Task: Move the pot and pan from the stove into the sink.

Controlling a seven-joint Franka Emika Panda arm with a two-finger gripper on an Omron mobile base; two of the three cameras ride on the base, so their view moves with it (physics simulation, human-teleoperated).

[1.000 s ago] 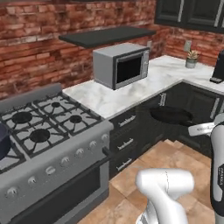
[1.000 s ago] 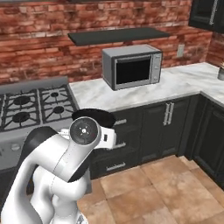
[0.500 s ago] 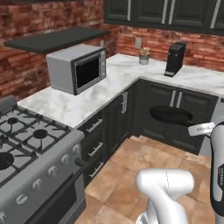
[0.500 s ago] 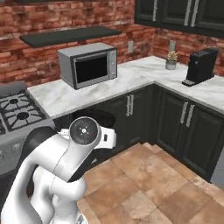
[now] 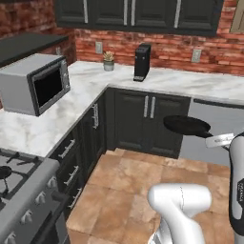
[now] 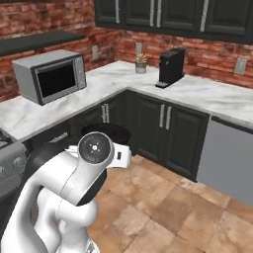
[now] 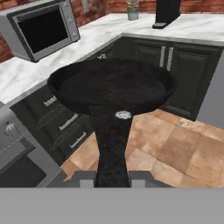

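Hand view shows fingers [image 7: 112,178] clamped on the pan [image 7: 111,87] handle, tips largely cut off.

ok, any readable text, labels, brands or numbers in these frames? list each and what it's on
Robot arm: small dark vertical lettering on the white link in the left base view, too blurred to read.
Microwave: no readable marking.
Coffee machine: no brand or label legible.
Pan held in the tool: a small pale spot on the handle, no text.
So no readable text anywhere.
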